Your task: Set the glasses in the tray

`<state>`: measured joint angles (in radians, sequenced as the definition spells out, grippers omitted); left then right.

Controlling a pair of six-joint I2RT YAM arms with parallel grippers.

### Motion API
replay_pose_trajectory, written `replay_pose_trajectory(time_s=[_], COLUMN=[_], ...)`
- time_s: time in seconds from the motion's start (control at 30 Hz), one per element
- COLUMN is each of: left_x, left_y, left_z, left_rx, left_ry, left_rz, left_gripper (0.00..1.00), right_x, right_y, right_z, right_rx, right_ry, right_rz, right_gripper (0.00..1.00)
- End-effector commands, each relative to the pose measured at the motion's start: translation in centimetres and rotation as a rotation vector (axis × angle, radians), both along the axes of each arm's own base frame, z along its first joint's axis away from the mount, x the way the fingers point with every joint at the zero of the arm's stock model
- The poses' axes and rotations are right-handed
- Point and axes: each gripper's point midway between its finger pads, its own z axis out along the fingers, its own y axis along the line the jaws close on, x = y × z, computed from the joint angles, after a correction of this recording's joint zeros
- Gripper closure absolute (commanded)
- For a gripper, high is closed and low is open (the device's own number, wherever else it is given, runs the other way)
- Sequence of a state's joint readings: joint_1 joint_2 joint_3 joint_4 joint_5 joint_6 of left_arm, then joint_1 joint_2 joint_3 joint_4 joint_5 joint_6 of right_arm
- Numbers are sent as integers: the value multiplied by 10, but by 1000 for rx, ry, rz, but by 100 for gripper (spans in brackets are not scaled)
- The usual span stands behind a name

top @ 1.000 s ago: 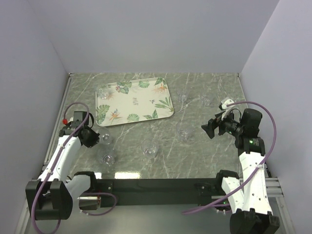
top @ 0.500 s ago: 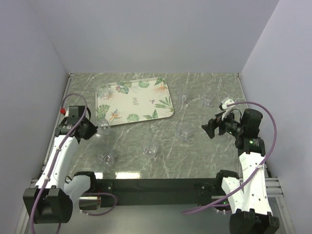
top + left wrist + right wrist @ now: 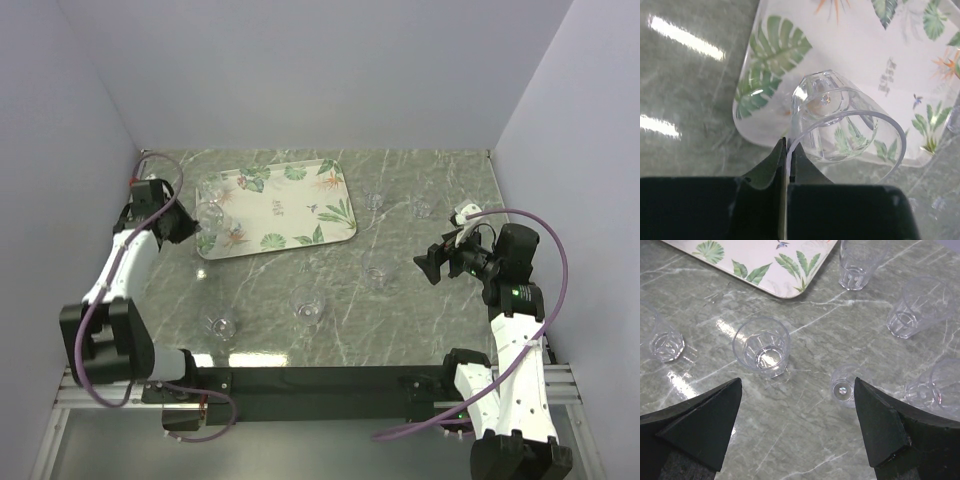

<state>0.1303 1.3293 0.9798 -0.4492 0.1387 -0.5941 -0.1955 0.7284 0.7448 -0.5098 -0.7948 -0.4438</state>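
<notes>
One glass (image 3: 845, 125) is pinched by its rim in the closed left gripper (image 3: 788, 150) above the tray (image 3: 855, 45) corner, so lower it upright well inside before releasing; right gripper (image 3: 797, 390) wide open, empty.

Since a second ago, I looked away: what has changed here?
The left hand closed on a glass by its rim and carried it farther out, to the near-left corner of the tray. The right hand, open, the tray and the other glasses stayed put.
</notes>
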Motion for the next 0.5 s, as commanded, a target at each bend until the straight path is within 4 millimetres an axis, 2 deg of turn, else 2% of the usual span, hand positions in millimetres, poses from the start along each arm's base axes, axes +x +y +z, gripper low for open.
replay_pose_trajectory(time_s=[0.0, 0.03, 0.07, 0.13, 0.17, 0.23, 0.47], left_x=[40, 48, 52, 62, 65, 72, 85], left_y=[8, 11, 12, 18, 20, 25, 33], left_z=[26, 31, 18, 20, 10, 5, -12], left_rx=[52, 60, 60, 81, 83, 95, 107], left_ry=[-113, -119, -80, -76, -50, -27, 20], left_rz=[-53, -53, -56, -53, -51, -45, -13], left_gripper=[100, 100, 100, 100, 100, 100, 100], right_x=[2, 2, 2, 2, 2, 2, 3], right_y=[-2, -3, -2, -2, -2, -2, -3], right_z=[6, 6, 6, 6, 6, 6, 5], right_rx=[-7, -9, -9, -8, -9, -11, -10], right_ry=[-38, -40, -41, -40, -40, -42, -38], right_rz=[-7, -6, -3, -7, -6, -6, -7], right_gripper=[1, 1, 1, 1, 1, 1, 1])
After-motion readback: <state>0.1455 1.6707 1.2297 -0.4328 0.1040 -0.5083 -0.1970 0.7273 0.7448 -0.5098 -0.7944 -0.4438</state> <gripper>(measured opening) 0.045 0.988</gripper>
